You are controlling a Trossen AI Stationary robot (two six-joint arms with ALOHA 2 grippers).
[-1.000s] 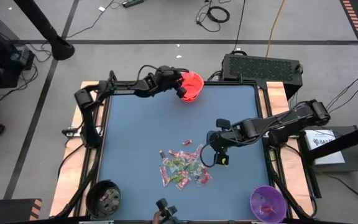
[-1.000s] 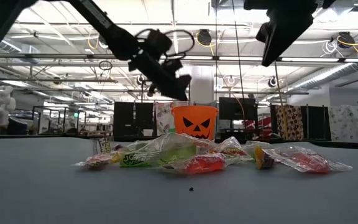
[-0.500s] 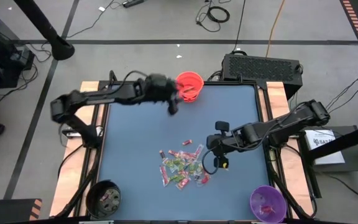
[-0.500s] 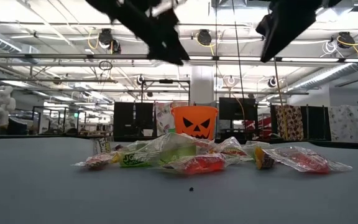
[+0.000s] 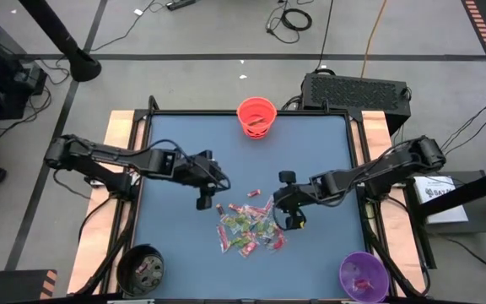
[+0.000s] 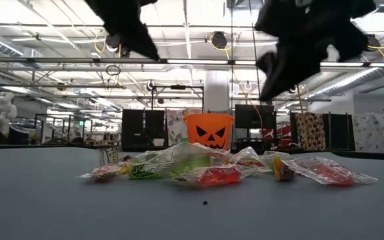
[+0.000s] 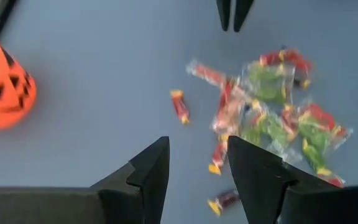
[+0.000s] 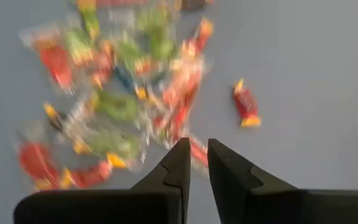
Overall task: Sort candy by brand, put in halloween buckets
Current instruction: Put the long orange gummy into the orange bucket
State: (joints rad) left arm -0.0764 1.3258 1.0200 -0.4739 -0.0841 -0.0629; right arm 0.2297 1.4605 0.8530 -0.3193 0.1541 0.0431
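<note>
We saw the left claw (image 5: 202, 203), part open and empty, at 9 o'clock of the shiny red-and-green wrapped candy pile (image 5: 249, 225) mid blue tabletop (image 5: 175, 236). Right claw (image 5: 292, 221) sat nearly closed, empty, at 3 o'clock. We judged one piece should be singled out at the pile's edge.

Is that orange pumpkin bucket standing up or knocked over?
Standing upright. The low view shows the orange bucket with its pumpkin face level and its rim on top; from above, its round open mouth faces straight up.
</note>
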